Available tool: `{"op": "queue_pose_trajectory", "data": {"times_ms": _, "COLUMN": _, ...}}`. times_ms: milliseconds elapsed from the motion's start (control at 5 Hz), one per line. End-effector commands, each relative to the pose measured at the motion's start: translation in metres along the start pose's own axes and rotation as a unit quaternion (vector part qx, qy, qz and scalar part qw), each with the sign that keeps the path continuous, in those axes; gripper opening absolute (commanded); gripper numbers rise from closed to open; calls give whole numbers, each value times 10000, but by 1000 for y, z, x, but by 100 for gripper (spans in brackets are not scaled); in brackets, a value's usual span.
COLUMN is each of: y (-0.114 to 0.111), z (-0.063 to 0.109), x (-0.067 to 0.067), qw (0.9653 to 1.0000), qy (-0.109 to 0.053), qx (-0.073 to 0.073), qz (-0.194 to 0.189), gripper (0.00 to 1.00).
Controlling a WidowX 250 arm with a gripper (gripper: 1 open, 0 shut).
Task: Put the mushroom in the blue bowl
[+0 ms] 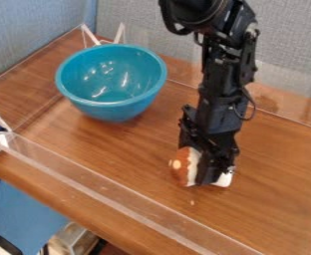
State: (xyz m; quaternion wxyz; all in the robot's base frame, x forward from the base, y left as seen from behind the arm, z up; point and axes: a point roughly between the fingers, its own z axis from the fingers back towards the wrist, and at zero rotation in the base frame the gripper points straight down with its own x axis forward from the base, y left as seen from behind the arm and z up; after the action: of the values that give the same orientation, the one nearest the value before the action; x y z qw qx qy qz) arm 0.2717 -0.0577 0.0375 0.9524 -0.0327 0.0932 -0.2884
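Observation:
The mushroom (185, 166) lies on its side on the wooden table (79, 139), orange-brown cap to the left and cream stem to the right. My gripper (203, 167) comes straight down on it, and its black fingers press against the mushroom's sides, shut on it at table level. The blue bowl (111, 82) is turquoise and holds nothing. It stands upright at the back left, about a bowl's width from the gripper.
Low clear plastic walls (105, 189) run along the front, the left side and the back right of the table. A blue-grey partition (39, 30) stands behind the bowl.

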Motion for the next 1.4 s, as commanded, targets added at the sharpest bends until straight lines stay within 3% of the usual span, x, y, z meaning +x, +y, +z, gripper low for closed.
{"op": "queue_pose_trajectory", "data": {"times_ms": 0, "y": 2, "z": 29, "x": 7, "qw": 9991, "qy": -385, "qx": 189, "qz": -46, "gripper": 0}}
{"op": "queue_pose_trajectory", "data": {"times_ms": 200, "y": 8, "z": 34, "x": -2, "qw": 9990, "qy": -399, "qx": 197, "qz": 4, "gripper": 0}}
{"op": "queue_pose_trajectory", "data": {"times_ms": 400, "y": 25, "z": 64, "x": -18, "qw": 9972, "qy": -532, "qx": 356, "qz": 390, "gripper": 0}}
{"op": "queue_pose_trajectory", "data": {"times_ms": 600, "y": 58, "z": 102, "x": -24, "qw": 9890, "qy": -715, "qx": 558, "qz": 1173, "gripper": 0}}
{"op": "queue_pose_trajectory", "data": {"times_ms": 800, "y": 96, "z": 132, "x": -38, "qw": 9771, "qy": -844, "qx": 676, "qz": 1831, "gripper": 0}}
{"op": "queue_pose_trajectory", "data": {"times_ms": 1000, "y": 119, "z": 139, "x": -30, "qw": 9714, "qy": -915, "qx": 740, "qz": 2061, "gripper": 0}}
{"op": "queue_pose_trajectory", "data": {"times_ms": 1200, "y": 137, "z": 135, "x": -32, "qw": 9639, "qy": -863, "qx": 757, "qz": 2404, "gripper": 0}}
